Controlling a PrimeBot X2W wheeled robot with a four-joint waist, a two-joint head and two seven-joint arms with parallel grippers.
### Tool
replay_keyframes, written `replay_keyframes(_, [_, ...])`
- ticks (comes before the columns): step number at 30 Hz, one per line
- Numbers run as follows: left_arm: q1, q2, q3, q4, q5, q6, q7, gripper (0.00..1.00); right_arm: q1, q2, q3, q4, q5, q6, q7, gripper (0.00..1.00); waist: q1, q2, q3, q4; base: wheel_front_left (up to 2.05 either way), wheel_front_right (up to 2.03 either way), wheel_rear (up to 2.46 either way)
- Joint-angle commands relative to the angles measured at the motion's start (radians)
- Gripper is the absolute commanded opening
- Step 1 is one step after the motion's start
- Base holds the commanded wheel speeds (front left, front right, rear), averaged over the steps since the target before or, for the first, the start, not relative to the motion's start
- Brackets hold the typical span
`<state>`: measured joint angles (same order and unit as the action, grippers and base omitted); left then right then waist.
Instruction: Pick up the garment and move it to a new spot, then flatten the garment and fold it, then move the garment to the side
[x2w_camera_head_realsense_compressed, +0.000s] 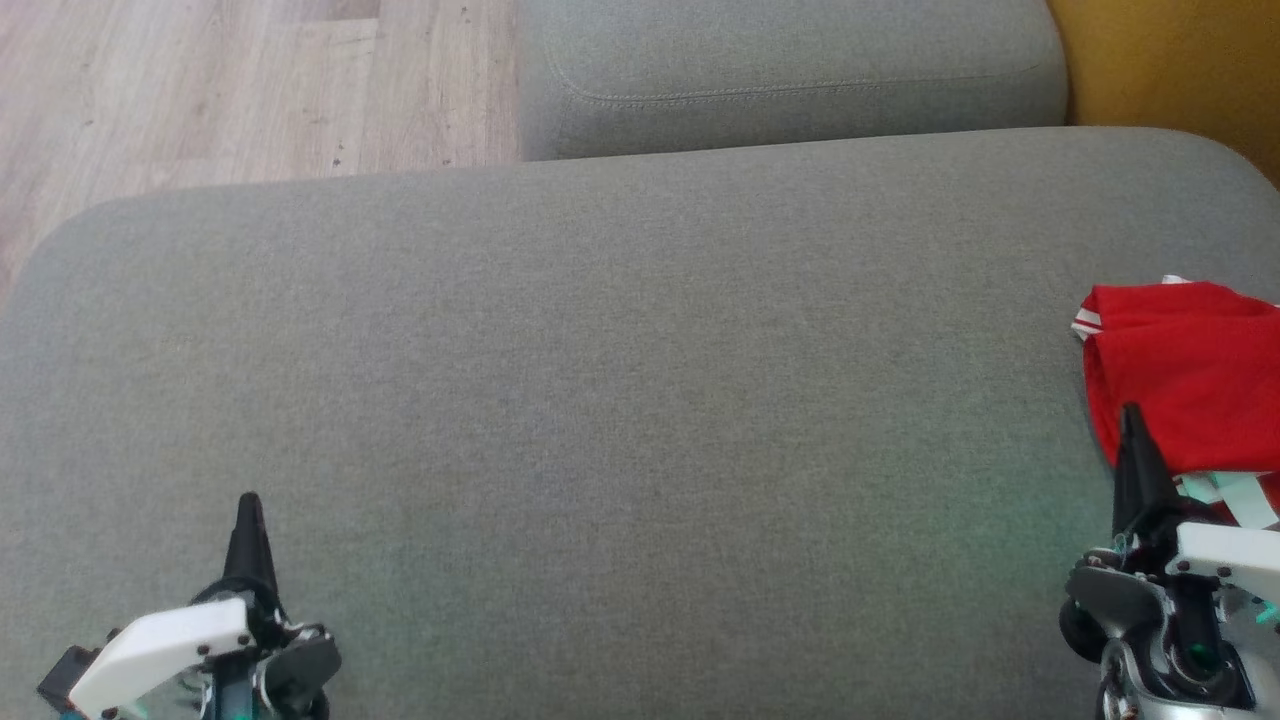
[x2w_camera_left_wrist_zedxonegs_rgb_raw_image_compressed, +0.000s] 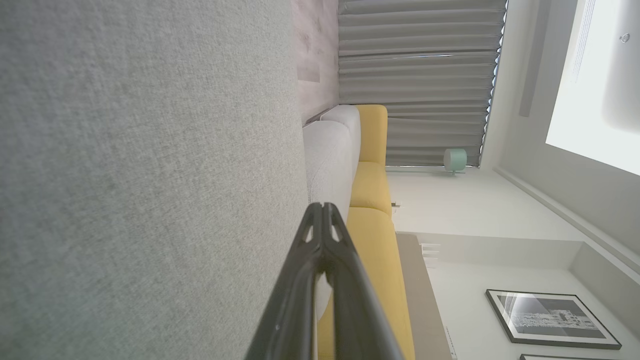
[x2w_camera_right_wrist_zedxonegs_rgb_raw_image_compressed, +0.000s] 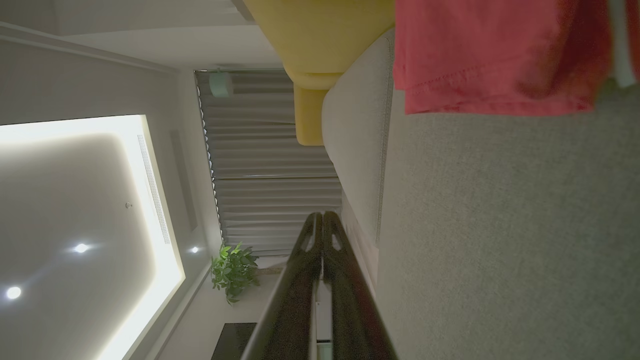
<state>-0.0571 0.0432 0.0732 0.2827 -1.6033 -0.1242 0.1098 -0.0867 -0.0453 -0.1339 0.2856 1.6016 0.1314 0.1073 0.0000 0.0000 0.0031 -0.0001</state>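
In the head view my left gripper sits at the lower left, its two long dark fingers pressed together into one point with nothing between them, above the broad grey woven sofa cushion. My right gripper is at the lower right, likewise closed to a point and empty. Its tip shows against the near edge of the folded red fabric garment with white stripes, which lies on the cushion's far right side and runs out of frame. Beyond the cushion are a second grey upholstered cushion, pale wood-plank floor at the upper left and a mustard-yellow sofa at the upper right. In the left wrist view my left fingers meet at their tips over bare grey fabric, with grey pleated curtains, a small mint-green lamp and a black-framed picture behind. In the right wrist view my right fingers are also shut tight on nothing. The garment's hem rests on the cushion off to one side, with grey fabric showing between it and my fingers, and a green leafy plant stands in the background.
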Motion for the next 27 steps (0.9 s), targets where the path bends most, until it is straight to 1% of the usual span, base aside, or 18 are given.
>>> replay_keyframes(1, [-0.051, 0.007, 0.041, -0.037, -0.005, -0.007, 0.003, 0.0, -0.021, -0.005, 0.02, -0.041, 0.007, -0.001, 0.006, 0.0, 0.0, 0.0, 0.0, 0.0, 0.0, 0.0, 0.0])
replay_keyframes(27, [-0.051, 0.007, 0.041, -0.037, -0.005, -0.007, 0.003, 0.0, -0.021, -0.005, 0.02, -0.041, 0.007, -0.001, 0.006, 0.0, 0.0, 0.0, 0.0, 0.0, 0.0, 0.0, 0.0])
